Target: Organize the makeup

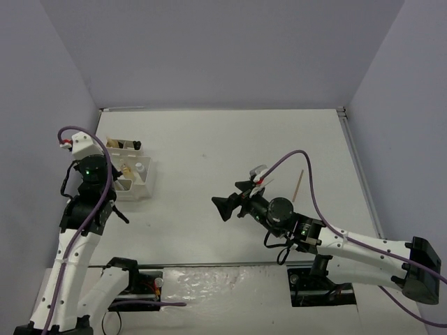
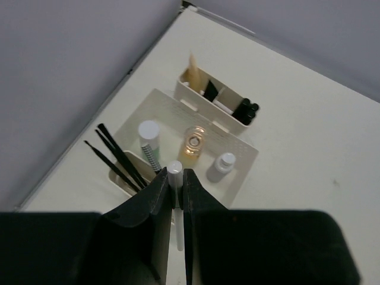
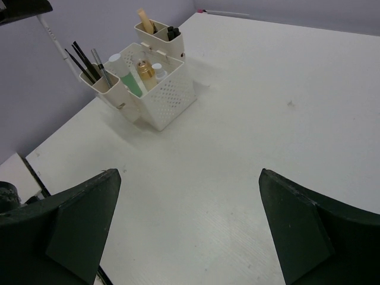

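Note:
My left gripper [image 2: 174, 189] is shut on a thin white pencil [image 2: 174, 172] and holds it above the near end of the white compartmented tray [image 2: 240, 172]. In the tray stand thin black pencils [image 2: 116, 159], a white-green bottle [image 2: 151, 141], an amber bottle [image 2: 193, 144], a small grey bottle [image 2: 222, 163], a tan piece [image 2: 193, 70] and short black tubes [image 2: 246, 110]. In the top view the left gripper [image 1: 115, 209] is at the left edge of the tray [image 1: 145, 183]. A tan wooden stick [image 1: 299, 185] lies on the table. My right gripper [image 1: 227, 206] is open and empty over bare table [image 3: 190, 196].
The tray [image 3: 169, 98] stands near the left wall, far left of the right gripper. The held white pencil [image 3: 52, 37] shows at the top left of the right wrist view. Grey walls close the table on three sides. Cables trail from both arms.

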`<state>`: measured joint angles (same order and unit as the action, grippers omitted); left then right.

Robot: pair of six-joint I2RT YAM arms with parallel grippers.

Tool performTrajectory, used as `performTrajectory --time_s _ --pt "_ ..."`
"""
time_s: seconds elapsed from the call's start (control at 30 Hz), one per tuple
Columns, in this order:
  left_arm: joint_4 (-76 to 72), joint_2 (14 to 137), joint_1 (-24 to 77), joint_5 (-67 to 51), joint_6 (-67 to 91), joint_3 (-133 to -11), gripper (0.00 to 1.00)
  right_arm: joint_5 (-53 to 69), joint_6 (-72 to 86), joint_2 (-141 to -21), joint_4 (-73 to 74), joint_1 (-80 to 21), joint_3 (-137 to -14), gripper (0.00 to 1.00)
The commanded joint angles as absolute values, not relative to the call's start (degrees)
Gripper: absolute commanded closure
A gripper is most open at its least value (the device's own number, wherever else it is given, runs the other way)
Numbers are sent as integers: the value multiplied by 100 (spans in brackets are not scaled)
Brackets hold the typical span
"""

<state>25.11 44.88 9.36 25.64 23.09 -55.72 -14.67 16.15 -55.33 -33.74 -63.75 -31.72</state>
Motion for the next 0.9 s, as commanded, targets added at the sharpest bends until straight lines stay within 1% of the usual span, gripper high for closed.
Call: performTrajectory --time_s 0.0,0.13,0.33,0.5,0.63,0.77,0.83,0.87 --pt "2092 4845 260 2314 2137 -5864 100 -1811 1554 -5086 -3594 -6331 -2969 0" --pt "1683 5089 24 1880 2256 -5600 100 -1926 1556 -4765 -3516 -6311 -2766 0" --pt "1120 5343 -438 1338 2486 -5406 100 -1942 1564 -4588 -3481 -6293 -2646 0" --pt "1050 5509 -559 1300 2713 -5231 100 -1950 1578 -4598 -3464 -6284 -2641 0" --pt "550 5623 -650 1083 3002 -4856 100 -1917 1582 -4657 -3523 -6284 -2619 0" --pt "480 5740 -733 1005 3189 -4750 100 -1841 1600 -4730 -3542 -6275 -2632 0" --pt "499 5740 -730 1093 3207 -4721 99 -1820 1608 -4729 -3542 -6275 -2620 0" --pt "535 5716 -730 1148 3204 -4720 96 -1827 1608 -4721 -3550 -6275 -2612 0"
